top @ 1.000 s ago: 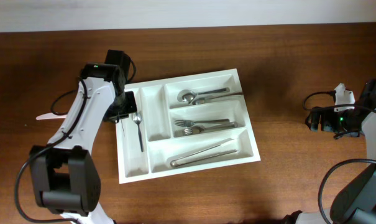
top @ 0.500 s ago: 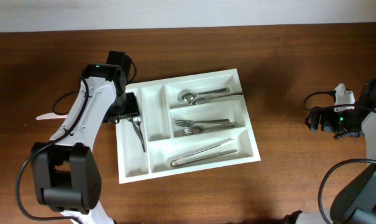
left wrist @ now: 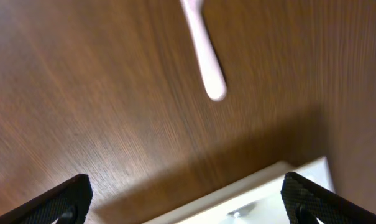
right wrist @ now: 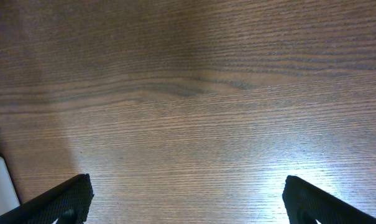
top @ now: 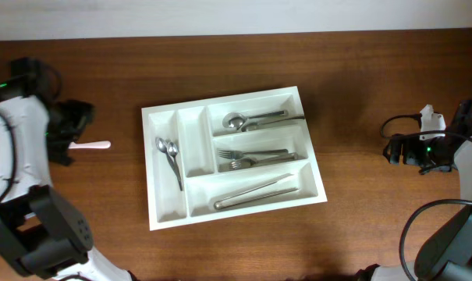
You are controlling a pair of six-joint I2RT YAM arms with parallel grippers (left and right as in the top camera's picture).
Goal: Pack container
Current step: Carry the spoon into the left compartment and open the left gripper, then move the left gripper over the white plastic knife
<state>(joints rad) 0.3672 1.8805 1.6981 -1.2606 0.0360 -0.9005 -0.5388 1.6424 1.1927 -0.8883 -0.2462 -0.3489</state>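
The container (top: pixel 164 218), a white cutlery tray, lies in the middle of the table. Its narrow left compartment holds two small spoons (top: pixel 170 158). The wide compartments hold spoons (top: pixel 255 120), forks (top: pixel 255 157) and knives (top: pixel 255 193). My left gripper (top: pixel 76 131) hangs open at the far left of the table, over a pale pink utensil (top: pixel 94 144). In the left wrist view the pink utensil's handle (left wrist: pixel 204 59) lies ahead of the open left gripper (left wrist: pixel 184 190), blurred, and the container's corner (left wrist: pixel 299 177) shows low down. My right gripper (top: pixel 393 150) is open over bare wood at the far right.
Dark wooden table (top: pixel 376 70) all round the tray. Black cables (top: pixel 411 226) loop by the right arm near the right edge. The right wrist view shows only wood grain under the open right gripper (right wrist: pixel 184 190).
My left gripper opened and let go of a small spoon in the narrow left compartment. Then the arm swung away left to the pink utensil. The right arm has not moved.
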